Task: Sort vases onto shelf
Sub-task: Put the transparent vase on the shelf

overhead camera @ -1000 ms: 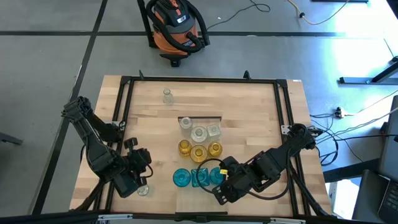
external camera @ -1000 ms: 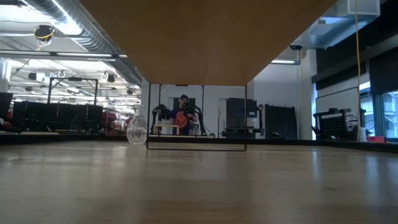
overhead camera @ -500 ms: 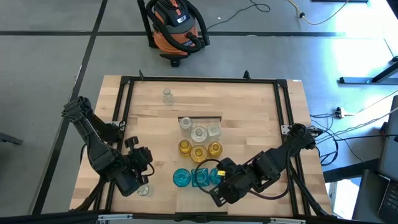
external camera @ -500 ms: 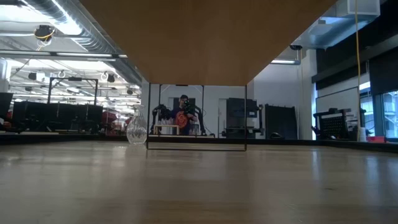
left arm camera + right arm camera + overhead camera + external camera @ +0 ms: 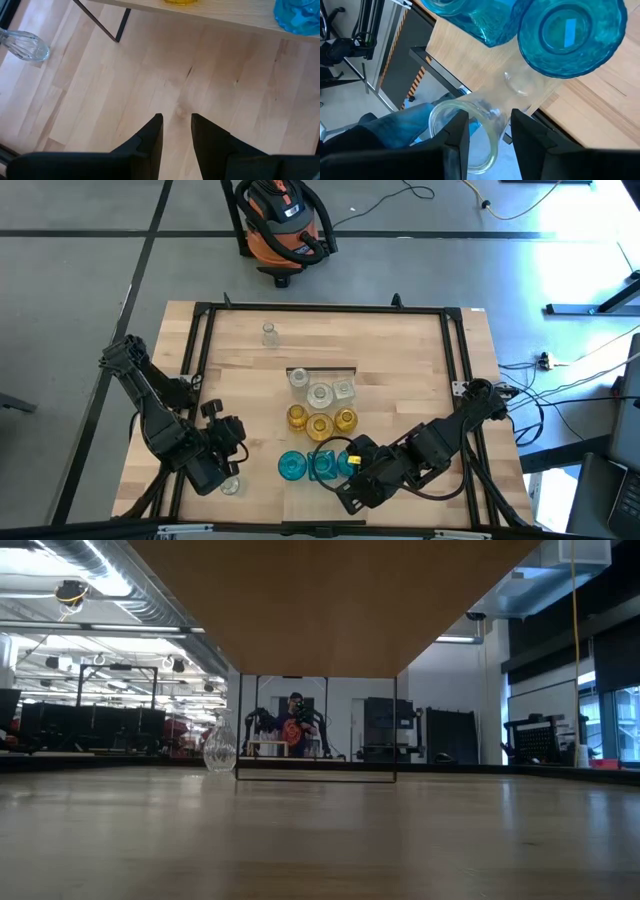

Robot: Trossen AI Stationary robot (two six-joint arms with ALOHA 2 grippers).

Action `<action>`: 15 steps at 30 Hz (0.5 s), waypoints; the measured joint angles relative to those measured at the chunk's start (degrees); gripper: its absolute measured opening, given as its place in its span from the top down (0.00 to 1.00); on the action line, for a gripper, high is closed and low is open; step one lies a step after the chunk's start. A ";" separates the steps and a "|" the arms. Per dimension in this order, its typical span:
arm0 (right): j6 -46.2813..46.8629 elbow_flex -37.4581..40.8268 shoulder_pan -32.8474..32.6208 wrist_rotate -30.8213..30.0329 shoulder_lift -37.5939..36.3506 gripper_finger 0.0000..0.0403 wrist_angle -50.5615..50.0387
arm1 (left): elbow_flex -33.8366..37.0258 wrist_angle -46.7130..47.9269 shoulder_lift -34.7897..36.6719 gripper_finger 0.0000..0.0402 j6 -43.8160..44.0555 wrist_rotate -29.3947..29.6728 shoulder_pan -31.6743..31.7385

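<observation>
On the shelf I count nine vases in colour rows; in my judgement most sorting is done. A clear vase stands far back, another beside the left gripper. Low down, one clear vase shows. The left wrist shows narrowly parted, empty fingers. The right gripper carries a clear vase near the teal vases.

Nine vases crowd the shelf in tight rows of clear, amber and teal, leaving little room between them. The right gripper sits close against the teal row. The tabletop lies open on both sides, broken by one clear vase at the far edge and another beside the left gripper.
</observation>
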State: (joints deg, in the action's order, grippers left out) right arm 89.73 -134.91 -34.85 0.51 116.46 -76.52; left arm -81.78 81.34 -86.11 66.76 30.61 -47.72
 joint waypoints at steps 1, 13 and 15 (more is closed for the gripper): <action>0.00 0.00 0.00 0.03 0.00 0.73 -0.01 | 0.00 0.00 0.00 0.77 0.00 0.00 0.00; 0.04 0.00 0.00 0.52 0.00 0.73 -0.08 | 0.00 -0.04 0.00 0.77 0.02 -0.02 0.00; 0.06 0.00 0.00 0.52 0.00 0.73 -0.16 | 0.00 -0.04 0.00 0.77 0.04 -0.02 0.00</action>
State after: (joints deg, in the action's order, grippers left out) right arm 89.79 -134.91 -34.85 1.04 116.46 -76.67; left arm -81.78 81.30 -86.11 66.80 30.59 -47.72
